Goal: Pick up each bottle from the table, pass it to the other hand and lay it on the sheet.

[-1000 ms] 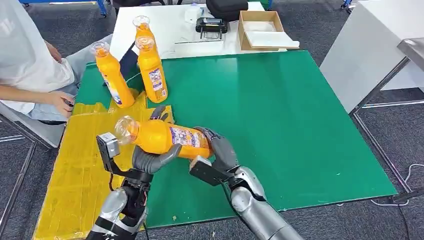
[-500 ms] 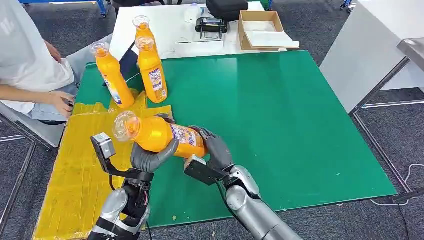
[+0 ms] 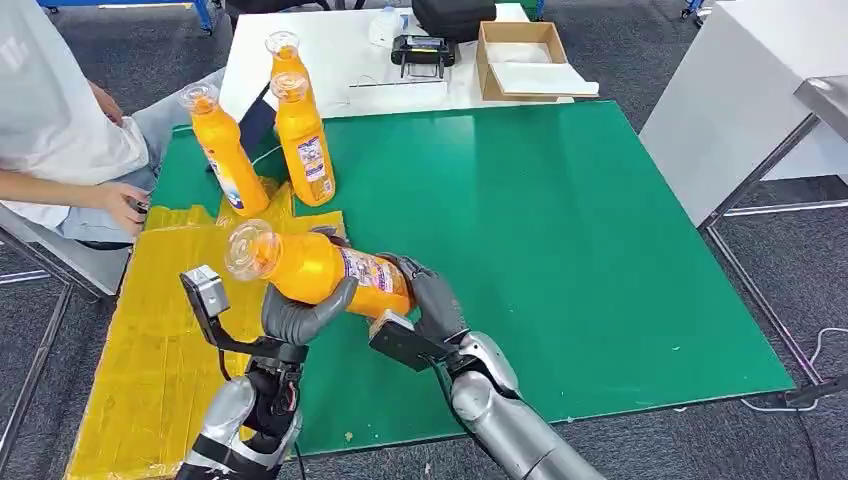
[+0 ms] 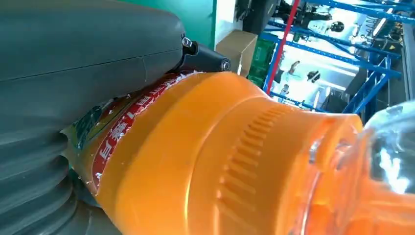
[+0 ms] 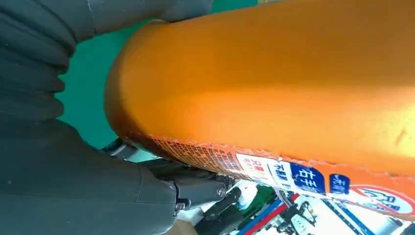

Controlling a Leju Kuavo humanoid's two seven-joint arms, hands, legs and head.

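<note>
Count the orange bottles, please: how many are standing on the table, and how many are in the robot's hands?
Standing orange plastic bottles with clear caps: 3
Orange plastic bottle lying across the left hand and right hand: 1
Total: 4

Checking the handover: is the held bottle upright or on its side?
On its side: the bottle lies across left hand and right hand.
</note>
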